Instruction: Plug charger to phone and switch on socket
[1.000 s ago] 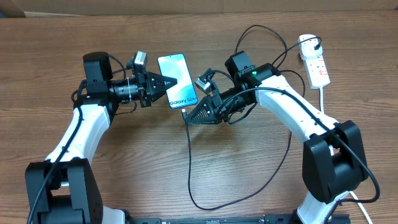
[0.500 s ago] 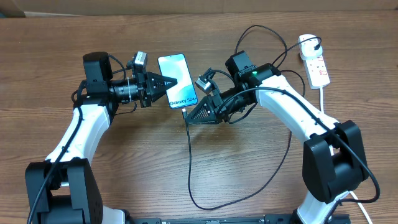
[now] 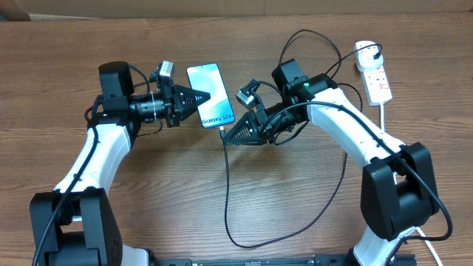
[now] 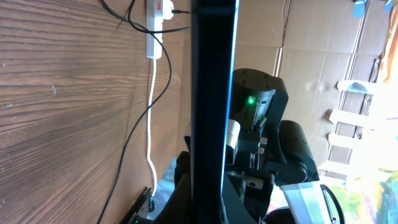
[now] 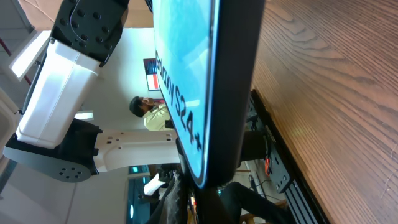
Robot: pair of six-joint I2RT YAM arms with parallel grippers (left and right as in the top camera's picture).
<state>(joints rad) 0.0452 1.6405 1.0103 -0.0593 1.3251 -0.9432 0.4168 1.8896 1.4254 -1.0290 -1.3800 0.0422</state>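
Both grippers meet at the phone, held off the wooden table.

Nearest, the charger (image 3: 226, 193) loops along the table (image 3: 170, 199) and rises to the phone's lower end, where the right gripper (image 3: 224, 135) pinches its connector tip; whether the tip is seated cannot be told. The left gripper (image 3: 208, 96) is clamped on the phone (image 3: 211, 105), screen lit and facing up. Farthest, the socket (image 3: 376, 77) lies at the table's right rear, charger plug inserted.
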